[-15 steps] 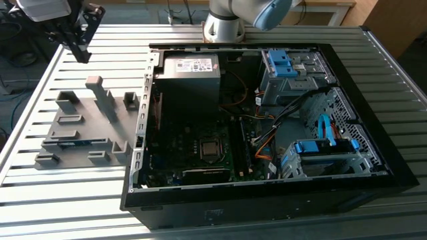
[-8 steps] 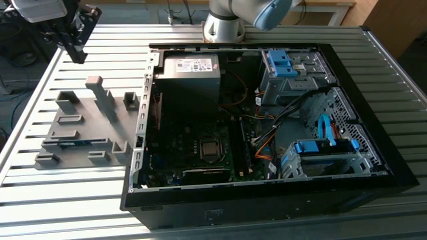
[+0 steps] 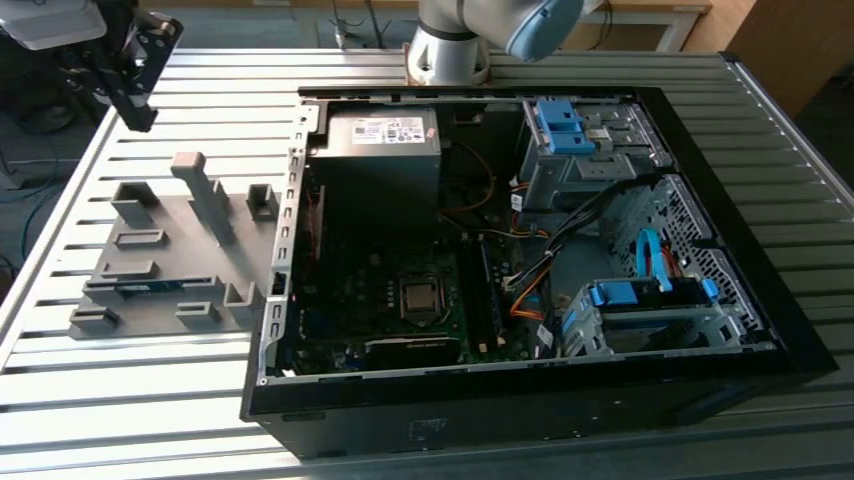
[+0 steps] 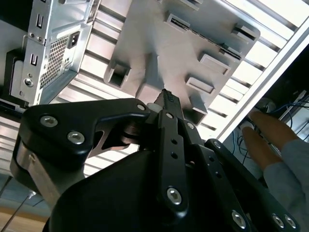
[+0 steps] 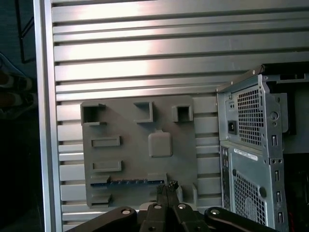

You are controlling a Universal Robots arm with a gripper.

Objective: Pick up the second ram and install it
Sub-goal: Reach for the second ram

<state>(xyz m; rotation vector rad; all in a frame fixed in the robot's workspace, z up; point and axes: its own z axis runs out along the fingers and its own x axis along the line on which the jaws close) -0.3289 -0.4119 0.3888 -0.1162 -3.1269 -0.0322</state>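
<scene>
The gripper (image 5: 167, 186) hangs above the table, pointing down, its fingers pressed together on nothing. Just ahead of the fingertips, the second ram (image 5: 128, 181) sits in its slot in the grey holder block (image 5: 140, 145). Pick-up and installation are not yet done. The open computer case (image 3: 534, 250) stands farther off.

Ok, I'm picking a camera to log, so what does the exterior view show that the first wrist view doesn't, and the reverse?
Exterior view adds the open computer case's inside: motherboard, power supply, blue drive brackets. First wrist view adds the case's rear panel face-on and the chips along the second ram. Both show the grey holder block with the ram in it, on the slatted table.
</scene>
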